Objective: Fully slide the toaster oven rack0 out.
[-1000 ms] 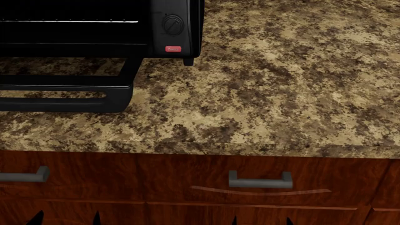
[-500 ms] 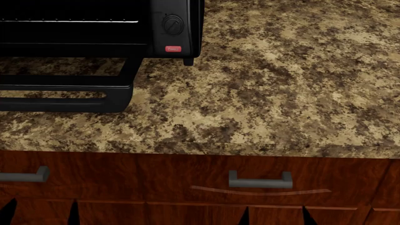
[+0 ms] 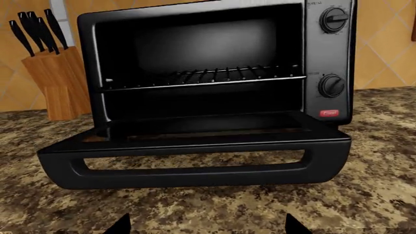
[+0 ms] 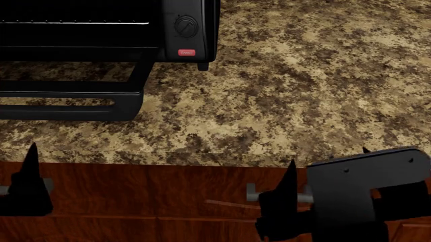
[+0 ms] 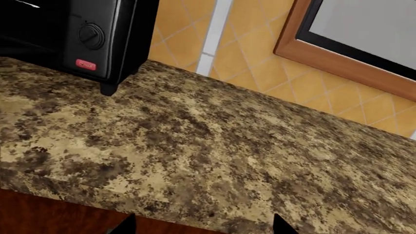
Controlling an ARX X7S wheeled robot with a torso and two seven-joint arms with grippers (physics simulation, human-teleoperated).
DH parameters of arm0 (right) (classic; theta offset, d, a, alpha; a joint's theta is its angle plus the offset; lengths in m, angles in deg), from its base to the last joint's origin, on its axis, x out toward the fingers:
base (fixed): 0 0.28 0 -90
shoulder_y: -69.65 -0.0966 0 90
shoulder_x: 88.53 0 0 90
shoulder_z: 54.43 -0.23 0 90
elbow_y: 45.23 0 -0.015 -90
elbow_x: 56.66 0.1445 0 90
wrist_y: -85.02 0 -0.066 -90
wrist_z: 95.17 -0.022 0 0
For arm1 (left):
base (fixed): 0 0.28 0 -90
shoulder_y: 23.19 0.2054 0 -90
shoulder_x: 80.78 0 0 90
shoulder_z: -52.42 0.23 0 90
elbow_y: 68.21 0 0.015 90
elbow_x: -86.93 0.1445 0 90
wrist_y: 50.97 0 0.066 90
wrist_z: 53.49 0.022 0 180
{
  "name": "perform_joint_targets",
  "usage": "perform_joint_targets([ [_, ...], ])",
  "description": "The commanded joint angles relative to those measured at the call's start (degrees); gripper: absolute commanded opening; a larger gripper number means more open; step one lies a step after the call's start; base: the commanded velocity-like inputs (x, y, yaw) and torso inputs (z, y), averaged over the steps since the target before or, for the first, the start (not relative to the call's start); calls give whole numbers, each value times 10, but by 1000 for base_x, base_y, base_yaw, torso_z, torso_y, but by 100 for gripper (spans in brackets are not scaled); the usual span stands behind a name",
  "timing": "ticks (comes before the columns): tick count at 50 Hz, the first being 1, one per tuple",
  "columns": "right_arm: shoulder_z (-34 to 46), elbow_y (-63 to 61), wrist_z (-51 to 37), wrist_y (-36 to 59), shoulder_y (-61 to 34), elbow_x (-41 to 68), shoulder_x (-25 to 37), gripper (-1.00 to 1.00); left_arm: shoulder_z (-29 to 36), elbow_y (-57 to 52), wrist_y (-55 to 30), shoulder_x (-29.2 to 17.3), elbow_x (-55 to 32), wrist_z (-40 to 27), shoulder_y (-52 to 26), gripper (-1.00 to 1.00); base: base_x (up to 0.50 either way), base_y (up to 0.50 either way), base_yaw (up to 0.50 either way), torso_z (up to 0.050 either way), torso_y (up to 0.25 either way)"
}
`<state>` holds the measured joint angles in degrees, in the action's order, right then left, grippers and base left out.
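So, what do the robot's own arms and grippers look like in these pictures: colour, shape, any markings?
Everything visible is matte black. In the head view the right gripper has slim fingers that taper to sharp points, set on a boxy, flat-faced block with a few small round dots like screw holes. Of the left gripper, only one pointed black finger and a dark blocky base show. Both wrist views show just black fingertip points. No cables, labels or coloured markings are visible.

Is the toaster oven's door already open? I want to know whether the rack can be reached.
Yes: the toaster oven door lies folded down, exposing rack0.
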<state>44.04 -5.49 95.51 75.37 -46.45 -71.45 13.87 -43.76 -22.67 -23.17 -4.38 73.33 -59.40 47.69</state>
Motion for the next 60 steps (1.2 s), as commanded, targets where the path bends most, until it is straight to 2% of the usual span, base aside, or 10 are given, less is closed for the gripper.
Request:
perform_joint_targets([
  [1, 76, 63, 382, 96, -161, -422, -34, 100, -20, 8, -155, -28, -31, 5, -161, 100, 0, 0, 0, 0, 0],
  [4, 88, 116, 473, 94, -223, -506, -29, 100, -9, 36, -170, -41, -34, 11, -208, 100, 0, 0, 0, 0, 0],
  [8, 82, 155, 521, 90, -264, -535, -32, 100, 4, 63, -189, -54, -39, 19, -253, 100, 0, 0, 0, 0, 0],
  [17, 62, 217, 549, 75, -327, -556, -27, 100, 41, 108, -212, -78, -47, 32, -322, 100, 0, 0, 0, 0, 0],
  [23, 39, 223, 540, 62, -320, -547, -39, 100, 47, 131, -194, -82, -45, 35, -326, 100, 33, 0, 0, 0, 0],
  [34, 27, 235, 522, 35, -313, -532, -46, 100, 51, 143, -173, -82, -45, 34, -319, 100, 500, -1, 0, 0, 0],
  [60, 23, 207, 532, 34, -273, -548, -56, 100, 37, 123, -182, -85, -54, 30, -305, 100, 463, 0, 0, 0, 1],
])
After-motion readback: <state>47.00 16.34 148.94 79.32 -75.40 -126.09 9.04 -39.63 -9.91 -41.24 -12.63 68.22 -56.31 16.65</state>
